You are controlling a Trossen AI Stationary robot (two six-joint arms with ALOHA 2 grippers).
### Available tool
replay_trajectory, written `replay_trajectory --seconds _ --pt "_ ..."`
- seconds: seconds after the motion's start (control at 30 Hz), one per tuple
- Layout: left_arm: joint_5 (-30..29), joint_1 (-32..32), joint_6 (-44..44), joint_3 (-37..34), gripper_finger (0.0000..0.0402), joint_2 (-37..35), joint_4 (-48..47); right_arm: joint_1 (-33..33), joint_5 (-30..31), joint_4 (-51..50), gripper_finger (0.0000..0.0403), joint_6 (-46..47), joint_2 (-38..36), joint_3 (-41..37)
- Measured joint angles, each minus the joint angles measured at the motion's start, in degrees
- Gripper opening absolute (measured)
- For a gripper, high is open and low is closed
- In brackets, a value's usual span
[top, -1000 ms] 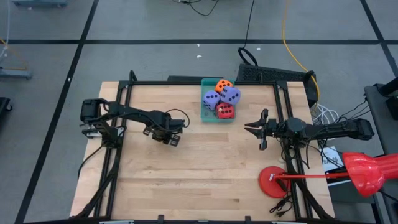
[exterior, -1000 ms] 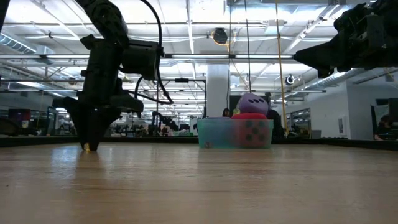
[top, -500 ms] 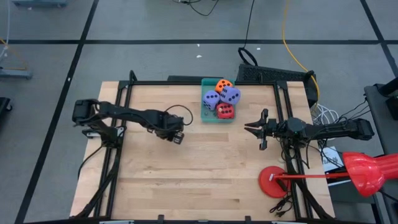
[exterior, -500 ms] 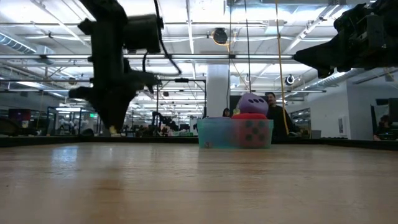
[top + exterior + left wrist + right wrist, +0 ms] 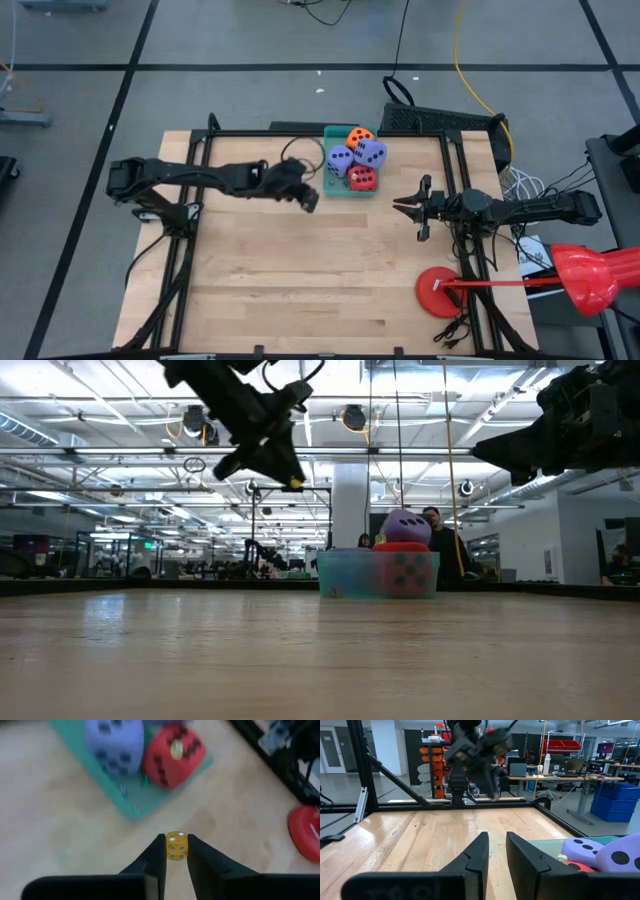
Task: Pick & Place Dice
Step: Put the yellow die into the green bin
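A teal tray [image 5: 328, 188] at the table's far middle holds large soft dice: two lavender ones [image 5: 341, 159] [image 5: 370, 152], an orange one [image 5: 358, 136] and a red one [image 5: 362, 178]. The left wrist view shows the tray [image 5: 120, 802] with a lavender die [image 5: 114, 745] and the red die [image 5: 172, 755]. My left gripper [image 5: 308, 197] hovers just left of the tray, high above the wood, shut on a tiny yellow die [image 5: 176, 845]. My right gripper [image 5: 405, 205] waits at the right side, shut and holding nothing. My left gripper pinches the tiny yellow die by two opposite faces [image 5: 170, 846] between the free ends of its two fingers. The fingers slant down toward the tray. The die is lifted clear of the table, and white pips show on its visible face.
Black frame rails [image 5: 190, 230] run along both table sides. A red round base [image 5: 440, 290] sits at the near right, beside a red object [image 5: 590, 275] off the table. A person [image 5: 436, 530] stands in the room behind the tray. Bare wood spreads in front of the tray.
My left gripper has risen from the tabletop and swung toward the tray, tipping from pointing straight down to slanting. The tiny yellow die has come up with it, lifted clear of the wood.
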Motion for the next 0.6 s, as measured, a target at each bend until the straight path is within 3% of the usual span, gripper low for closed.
replay_trajectory --seconds 0.17,0.37,0.6 --pt "-1.92 3.85 7.57 5.51 0.0092 4.91 2.39 -0.01 0.00 0.00 0.0059 0.00 -0.01 0.00" --pt "-2.08 6.30 13.13 12.02 0.0092 13.76 4.22 0.00 0.00 -0.02 0.0059 0.01 -0.01 -0.01" --pt "1.99 6.58 15.13 18.09 0.0097 20.23 4.00 -0.02 0.00 0.00 0.0059 -0.01 0.01 0.00"
